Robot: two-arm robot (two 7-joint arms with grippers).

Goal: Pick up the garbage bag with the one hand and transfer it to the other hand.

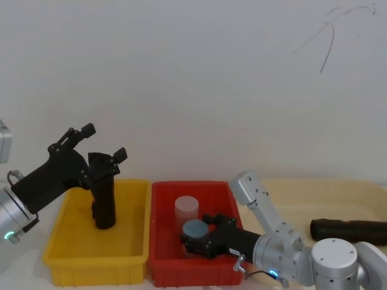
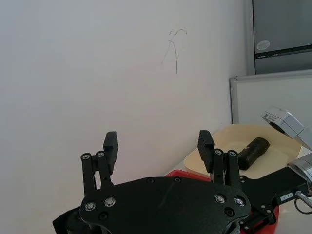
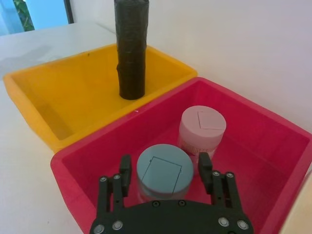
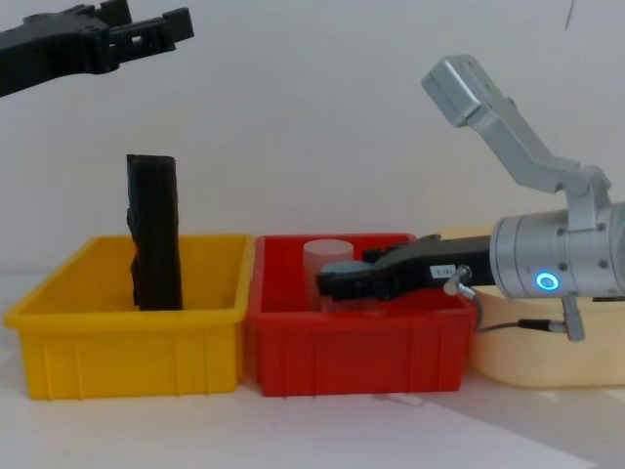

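Landmark: red bin [image 1: 166, 266]. Yellow bin [image 1: 60, 251] touching its left, roll [image 1: 103, 190] upright inside. Two jars [image 1: 187, 208] in red bin. Second roll [image 1: 347, 230] lying on tray [image 1: 302, 193] to its right.

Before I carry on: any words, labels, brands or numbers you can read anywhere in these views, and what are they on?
None can be read.
Small white sticker on the black right pincer over the red plastic bin: print too small to read.
Oval sticker on the grey cabinet: blurred.
Tall black roll of bags in the yellow plastic bin: no label showing.

Bright, even light, soft shadows, sharp
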